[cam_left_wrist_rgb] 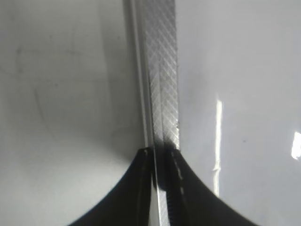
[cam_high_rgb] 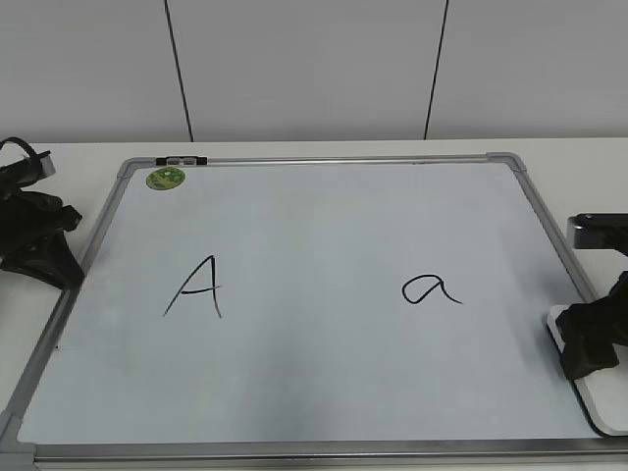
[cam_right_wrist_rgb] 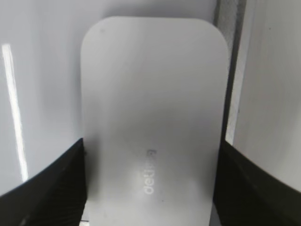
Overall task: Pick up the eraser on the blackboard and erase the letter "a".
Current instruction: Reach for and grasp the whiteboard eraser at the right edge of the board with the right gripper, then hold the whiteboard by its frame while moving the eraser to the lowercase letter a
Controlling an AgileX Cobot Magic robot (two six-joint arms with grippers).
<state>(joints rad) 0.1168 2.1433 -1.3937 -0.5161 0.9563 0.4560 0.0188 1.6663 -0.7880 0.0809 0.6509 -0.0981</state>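
The blackboard is a white board in a grey metal frame, lying flat on the table. The letter "a" is written in black on its right half. The eraser, a white rounded block, lies at the board's right edge near the front. It fills the right wrist view, with grey lettering on top. My right gripper has a finger against each long side of it. My left gripper is shut and empty over the board's left frame rail.
A taller capital "A" is on the board's left half. A green round sticker is at the far left corner. The right frame rail runs beside the eraser. A white wall stands behind the table.
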